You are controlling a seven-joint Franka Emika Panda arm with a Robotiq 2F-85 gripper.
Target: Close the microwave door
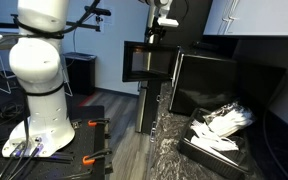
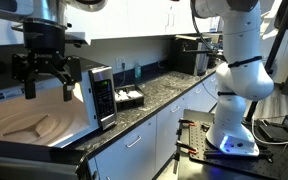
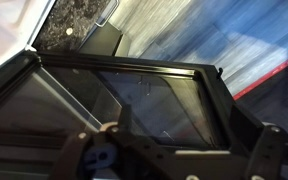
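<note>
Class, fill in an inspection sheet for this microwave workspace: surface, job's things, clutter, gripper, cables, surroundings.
Surface: dark speckled counter.
Job's things: microwave; its door is swung open.
Clutter: tray of white items beside the microwave.
Gripper: gripper open, above the door, holding nothing.
Cables: bundle at the robot base.
Surroundings: wall cabinets, grey floor.

White arm [image 2: 236, 62] stretched across, end effector [image 2: 48, 90] pointing down — jaws spread apart
</note>
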